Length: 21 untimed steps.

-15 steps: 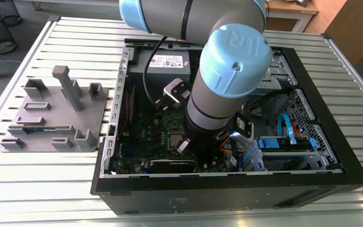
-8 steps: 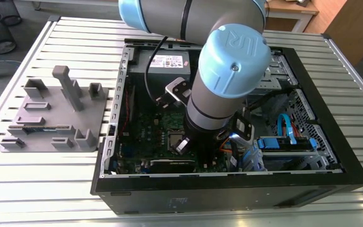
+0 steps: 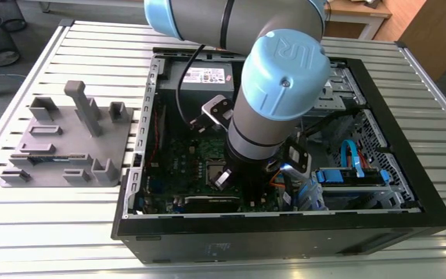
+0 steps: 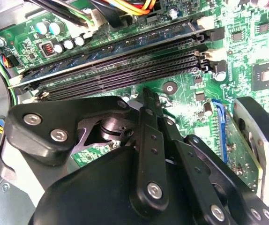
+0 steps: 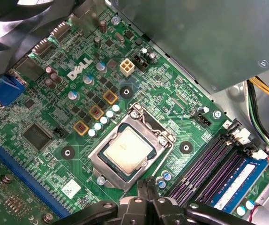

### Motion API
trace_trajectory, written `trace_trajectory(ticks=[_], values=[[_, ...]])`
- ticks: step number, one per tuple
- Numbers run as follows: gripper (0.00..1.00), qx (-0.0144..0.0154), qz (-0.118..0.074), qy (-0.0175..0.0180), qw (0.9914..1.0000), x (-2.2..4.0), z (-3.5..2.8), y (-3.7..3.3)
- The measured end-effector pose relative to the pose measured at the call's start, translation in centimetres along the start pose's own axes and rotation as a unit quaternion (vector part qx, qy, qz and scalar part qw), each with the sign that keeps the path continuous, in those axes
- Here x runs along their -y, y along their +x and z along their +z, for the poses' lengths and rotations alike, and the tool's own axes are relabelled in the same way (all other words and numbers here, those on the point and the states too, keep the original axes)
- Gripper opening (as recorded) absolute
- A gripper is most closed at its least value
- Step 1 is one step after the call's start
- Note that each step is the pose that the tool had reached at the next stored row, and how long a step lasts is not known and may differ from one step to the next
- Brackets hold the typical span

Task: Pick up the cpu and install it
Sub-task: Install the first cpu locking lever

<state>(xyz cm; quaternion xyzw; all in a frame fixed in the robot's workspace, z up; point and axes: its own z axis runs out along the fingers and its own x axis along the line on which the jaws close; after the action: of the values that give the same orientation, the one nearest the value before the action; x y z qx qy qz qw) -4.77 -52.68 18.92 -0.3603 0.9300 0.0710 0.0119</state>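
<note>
Inside an open black computer case (image 3: 409, 192), the black gripper (image 5: 146, 187), fingertips pressed together and holding nothing, hovers just beside the flat silver square cpu (image 5: 126, 149) seated in its metal socket frame (image 5: 107, 169); a careless descent could knock the chip askew.

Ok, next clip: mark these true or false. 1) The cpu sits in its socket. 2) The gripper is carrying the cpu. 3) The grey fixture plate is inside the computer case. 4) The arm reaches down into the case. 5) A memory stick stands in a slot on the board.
1) True: the cpu lies inside the socket frame on the board.
2) False: the gripper is beside the socket, with nothing between its fingertips.
3) False: the fixture plate lies on the table, outside the case, at the exterior view's left.
4) True: the arm comes down into the open case.
5) True: a memory stick stands in a slot.
</note>
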Motion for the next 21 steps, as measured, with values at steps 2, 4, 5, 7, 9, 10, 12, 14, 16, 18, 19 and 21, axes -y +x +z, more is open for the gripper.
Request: trace_trajectory(ticks=[2,4,5,7,9,10,12,14,16,18,19,21], values=[[0.11,0.0004,0.003,0.0002,1.00000,0.00,0.03,0.01],[0.11,0.0006,0.005,0.0004,0.99999,0.01,0.03,0.01],[0.11,0.0006,0.005,0.0005,0.99998,0.01,0.03,0.01],[0.11,0.0009,0.006,0.0004,0.99998,-0.01,-0.05,-0.01],[0.11,0.0010,0.007,0.0005,0.99998,-0.04,-0.26,-0.01],[0.11,0.0009,0.007,0.0005,0.99997,-0.05,-0.36,-0.02],[0.11,0.0012,0.008,0.0005,0.99997,-0.05,-0.39,-0.03],[0.11,0.0013,0.009,0.0006,0.99996,-0.05,-0.40,-0.03],[0.11,0.0016,0.012,0.0009,0.99992,-0.05,-0.41,-0.04],[0.11,0.0019,0.016,0.0013,0.99987,-0.05,-0.41,-0.03],[0.11,0.0016,0.017,0.0019,0.99986,-0.05,-0.40,-0.03],[0.11,-0.0002,0.018,0.0043,0.99982,-0.06,-0.39,-0.03]])
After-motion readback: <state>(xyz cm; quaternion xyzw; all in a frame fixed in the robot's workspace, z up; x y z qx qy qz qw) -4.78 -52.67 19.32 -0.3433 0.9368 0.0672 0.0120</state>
